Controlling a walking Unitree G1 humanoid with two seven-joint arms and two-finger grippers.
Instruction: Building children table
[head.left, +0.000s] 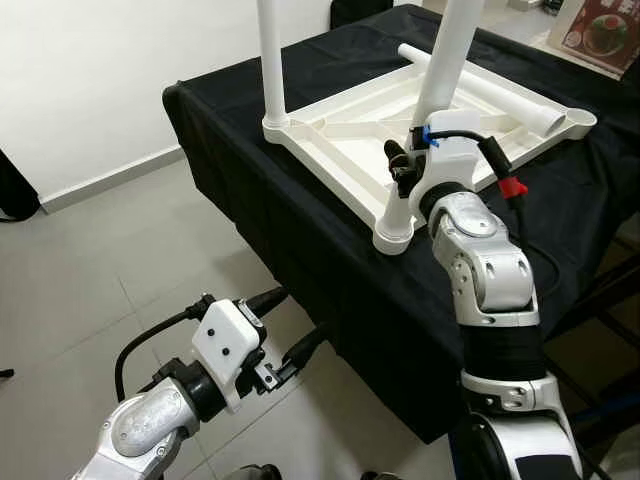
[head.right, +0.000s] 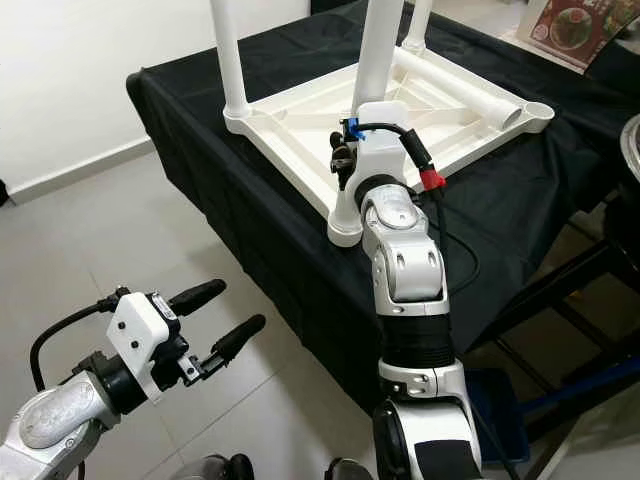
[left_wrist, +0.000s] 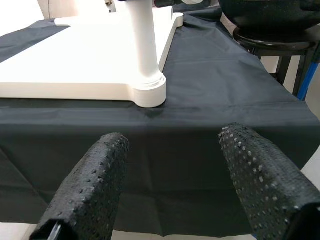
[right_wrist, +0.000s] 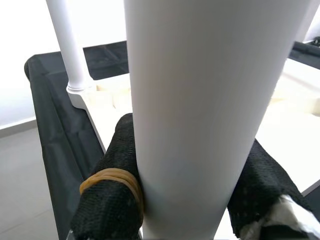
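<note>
right end effector (right_wrist: 190, 200) pinches the near table leg (head.right: 372, 60) (upturned tabletop (head.left: 350, 135) below), left end effector (head.right: 215, 320) spread.

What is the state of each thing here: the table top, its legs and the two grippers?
White table top: upside down on the black cloth.
Near corner leg: upright in its socket, gripped.
Far left leg: upright in its socket.
Loose leg: lying flat on the table top.
Right gripper: shut on the near corner leg.
Left gripper: open, over the floor, holding nothing.
</note>
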